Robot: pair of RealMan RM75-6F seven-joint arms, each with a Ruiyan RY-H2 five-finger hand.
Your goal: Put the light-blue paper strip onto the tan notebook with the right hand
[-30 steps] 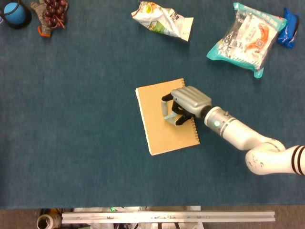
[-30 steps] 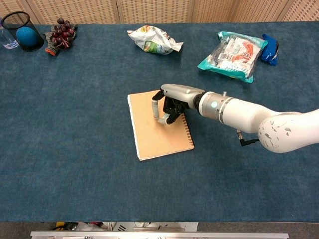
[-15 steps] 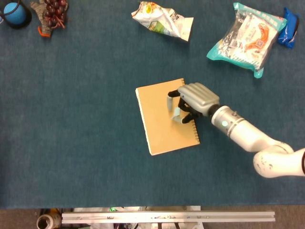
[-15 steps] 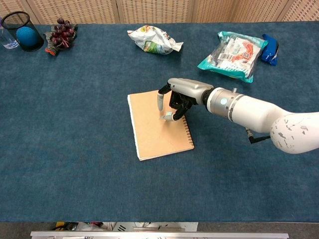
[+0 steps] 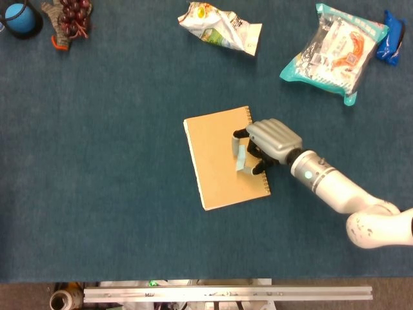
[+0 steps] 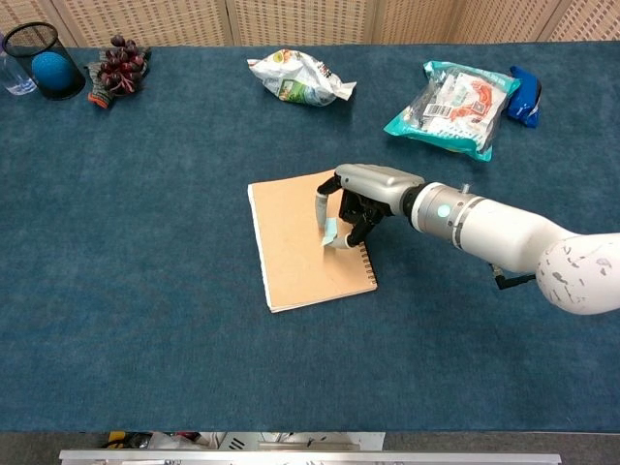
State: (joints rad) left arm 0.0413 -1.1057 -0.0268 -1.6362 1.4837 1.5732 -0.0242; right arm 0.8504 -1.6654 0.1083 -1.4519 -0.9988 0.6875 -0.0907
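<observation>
The tan spiral notebook [image 5: 216, 161] [image 6: 295, 242] lies near the middle of the blue table. My right hand [image 5: 271, 141] [image 6: 373, 194] hovers over the notebook's right side, close to the spiral binding. The small light-blue paper strip [image 5: 240, 155] [image 6: 330, 232] is pinched between its thumb and fingers, just above the cover. Whether the strip touches the cover I cannot tell. The left hand shows in neither view.
A white snack bag [image 5: 219, 29] [image 6: 298, 77] lies at the back centre. At the back right are a teal package [image 5: 335, 51] [image 6: 450, 107] and a blue packet [image 5: 392, 35]. At the back left are grapes [image 5: 71, 16] and a black mesh cup [image 6: 44, 60] holding a blue ball.
My right hand has shifted to the right across the notebook, from its middle toward the spiral edge, carrying the strip along. The notebook has stayed put.
</observation>
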